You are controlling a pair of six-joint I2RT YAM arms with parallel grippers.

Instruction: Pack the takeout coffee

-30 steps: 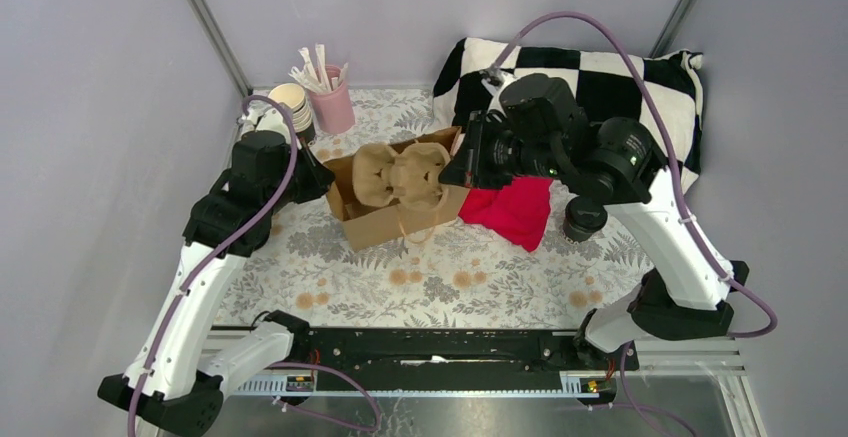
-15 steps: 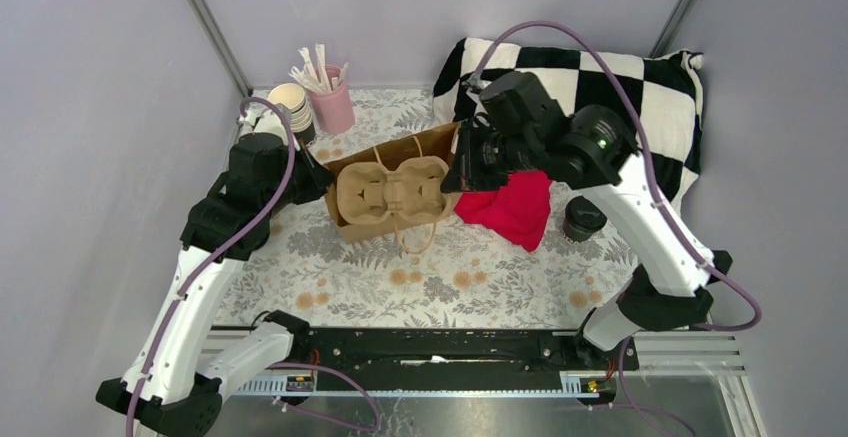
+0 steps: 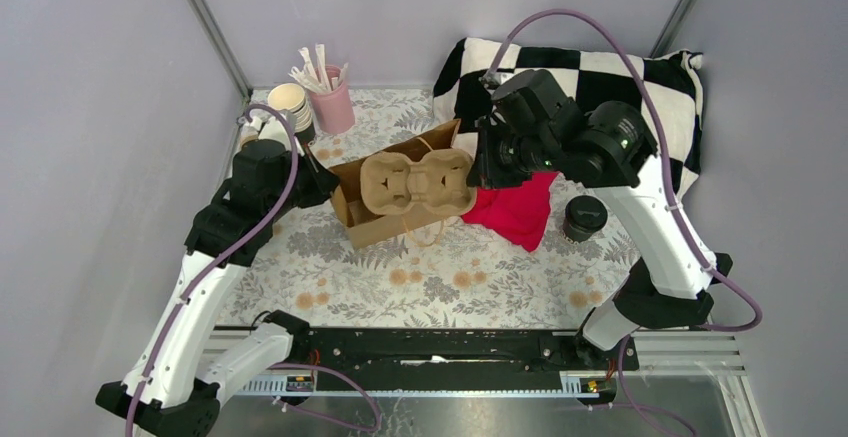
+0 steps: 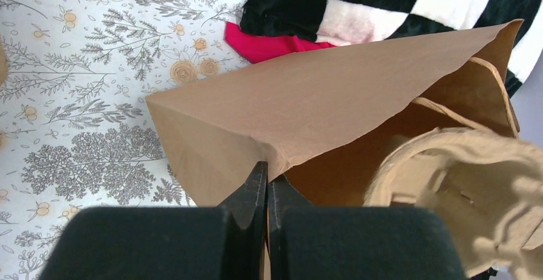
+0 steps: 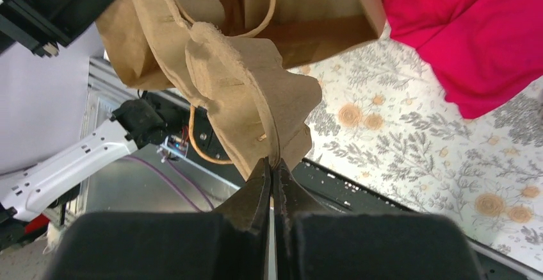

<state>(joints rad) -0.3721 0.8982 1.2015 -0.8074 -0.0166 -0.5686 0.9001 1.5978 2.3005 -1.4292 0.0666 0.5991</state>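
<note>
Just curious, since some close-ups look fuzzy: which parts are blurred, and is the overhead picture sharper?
Left wrist: the carrier, close to the lens, is blurred; the bag is crisper. Right wrist: the red cloth looks soft. Top: evenly lit, no glare, sharp throughout.

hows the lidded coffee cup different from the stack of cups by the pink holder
The coffee cup wears a black lid; the stack of cups is lidless, cream inside. The coffee cup stands alone right of the red cloth; the stack sits at the far left. Both are outside the brown bag.
</note>
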